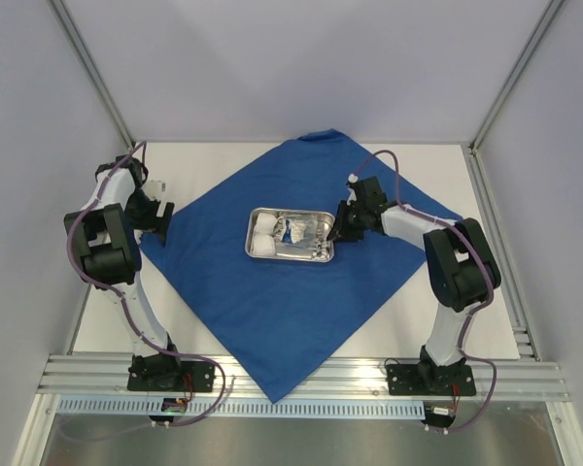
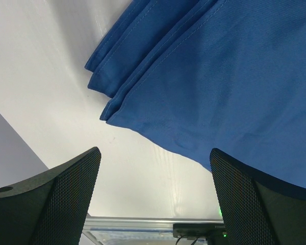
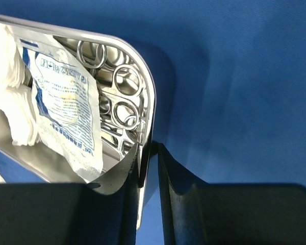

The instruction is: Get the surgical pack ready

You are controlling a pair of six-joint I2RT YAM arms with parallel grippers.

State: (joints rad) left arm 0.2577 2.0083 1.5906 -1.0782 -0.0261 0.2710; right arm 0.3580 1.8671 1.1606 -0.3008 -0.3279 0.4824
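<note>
Fingers (image 3: pixel 120 204) of the right gripper (image 3: pixel 149 150) straddle the tray's (image 3: pixel 151 97) right end rim, nearly pinched, grip unclear; the left gripper (image 2: pixel 154 153) gapes, well apart.

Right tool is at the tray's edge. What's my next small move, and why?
Probably finish closing the right tool before moving anything: its fingers straddle the tray rim, one inside, one outside, but I can't tell it's clamped yet.

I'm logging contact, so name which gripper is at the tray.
The right gripper, its jaws straddling the steel tray's right rim. The left gripper hangs wide open above the blue drape's corner, away from the tray.
</note>
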